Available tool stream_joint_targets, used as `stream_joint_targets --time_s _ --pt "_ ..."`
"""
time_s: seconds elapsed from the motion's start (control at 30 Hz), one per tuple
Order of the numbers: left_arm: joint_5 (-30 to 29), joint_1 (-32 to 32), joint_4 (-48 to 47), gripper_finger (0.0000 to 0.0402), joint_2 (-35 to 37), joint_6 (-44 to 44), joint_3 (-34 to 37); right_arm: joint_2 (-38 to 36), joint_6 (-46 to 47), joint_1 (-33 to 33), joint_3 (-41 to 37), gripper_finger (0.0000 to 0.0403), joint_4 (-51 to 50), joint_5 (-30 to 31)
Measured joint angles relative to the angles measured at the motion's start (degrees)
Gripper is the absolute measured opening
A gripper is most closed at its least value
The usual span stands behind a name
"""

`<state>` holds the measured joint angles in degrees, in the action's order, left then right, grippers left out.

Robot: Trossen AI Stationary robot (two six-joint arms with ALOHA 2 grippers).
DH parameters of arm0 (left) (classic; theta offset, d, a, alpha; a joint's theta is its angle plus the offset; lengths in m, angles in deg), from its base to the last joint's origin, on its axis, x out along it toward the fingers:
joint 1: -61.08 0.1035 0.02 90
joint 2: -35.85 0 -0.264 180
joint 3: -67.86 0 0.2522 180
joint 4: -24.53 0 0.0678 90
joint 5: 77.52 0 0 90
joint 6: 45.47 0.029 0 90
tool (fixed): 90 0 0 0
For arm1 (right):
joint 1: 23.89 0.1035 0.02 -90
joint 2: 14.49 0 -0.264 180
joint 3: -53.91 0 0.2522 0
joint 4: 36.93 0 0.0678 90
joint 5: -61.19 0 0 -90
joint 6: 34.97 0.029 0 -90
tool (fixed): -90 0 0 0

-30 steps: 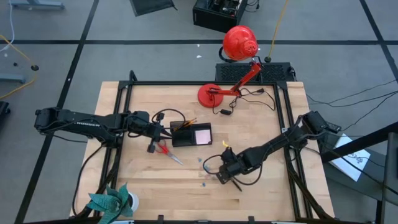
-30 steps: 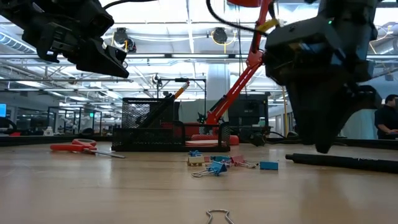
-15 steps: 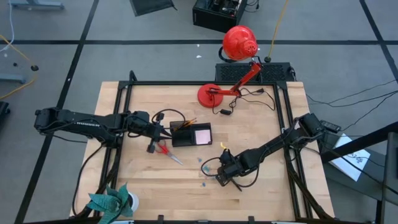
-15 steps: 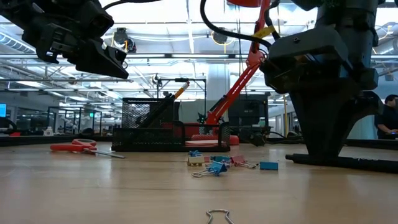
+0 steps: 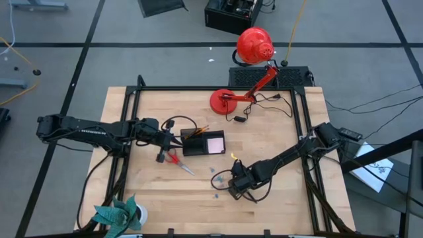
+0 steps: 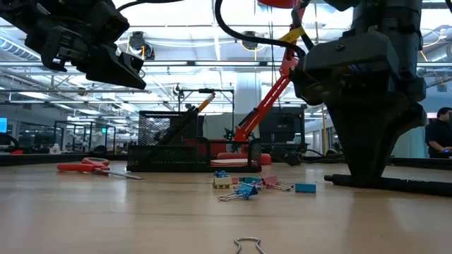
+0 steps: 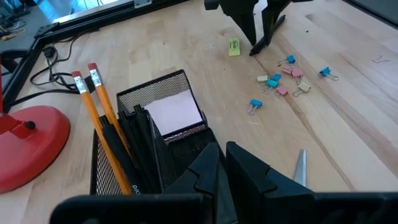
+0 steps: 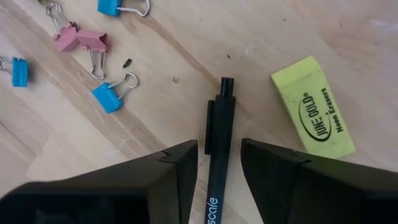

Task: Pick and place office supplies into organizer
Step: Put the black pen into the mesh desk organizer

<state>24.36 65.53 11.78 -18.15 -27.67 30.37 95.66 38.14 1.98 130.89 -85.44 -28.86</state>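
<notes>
High view: the right gripper [image 5: 236, 187] sits low at the table's 5 o'clock area; the left gripper [image 5: 160, 155] hangs just beside the organizer [image 5: 203, 143].

Right wrist view: its half-open fingers [image 8: 168, 177] straddle a black pen [image 8: 219, 146] lying flat, not yet clamped. Close squarely across the barrel. The pen's long axis runs 12 to 6, cap toward 12, beside a yellow eraser [image 8: 313, 116].

I see my right arm stretched low across the table from its right edge, its wrist bent downward and the right gripper [image 5: 234, 190] at the tabletop, its two dark fingers [image 8: 171, 177] standing a narrow gap apart. My left arm reaches in level from the left edge, the left gripper [image 5: 162, 157] held above the surface, fingers pressed together.
</notes>
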Motion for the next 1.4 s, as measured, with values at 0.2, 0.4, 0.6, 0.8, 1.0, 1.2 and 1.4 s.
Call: stream_joint_targets --time_s 0.2,0.4,0.6,0.8,1.0,1.2,1.4 --pt "0.01 0.02 -0.95 0.0035 0.02 -0.59 0.0 0.0 -2.93 -0.04 0.04 0.0082 -3.01 -1.36" --pt "0.01 0.02 -2.65 0.0035 0.01 -0.8 0.0 -0.04 -4.91 0.2 0.07 0.0047 -5.92 -3.03" --pt "0.0 0.02 -2.67 0.0035 0.02 -1.6 0.0 -0.07 -6.83 0.38 0.05 0.004 -4.96 -2.52" --pt "0.0 0.02 -2.71 0.0035 0.02 -1.86 0.0 -0.97 -8.0 0.7 -0.25 0.003 -3.65 1.62" --pt "0.0 0.02 -2.65 0.0035 0.01 -1.86 0.0 -4.7 -8.06 0.98 -0.33 0.003 -2.48 6.98" --pt "0.0 0.0 -2.44 0.0035 0.02 -1.86 0.0 -9.38 -8.7 0.87 -0.72 0.0026 -2.58 12.25" --pt "0.0 0.0 -2.45 0.0035 0.02 -2.1 0.0 -12.57 -12.09 0.87 -0.48 0.0025 2.26 14.9"
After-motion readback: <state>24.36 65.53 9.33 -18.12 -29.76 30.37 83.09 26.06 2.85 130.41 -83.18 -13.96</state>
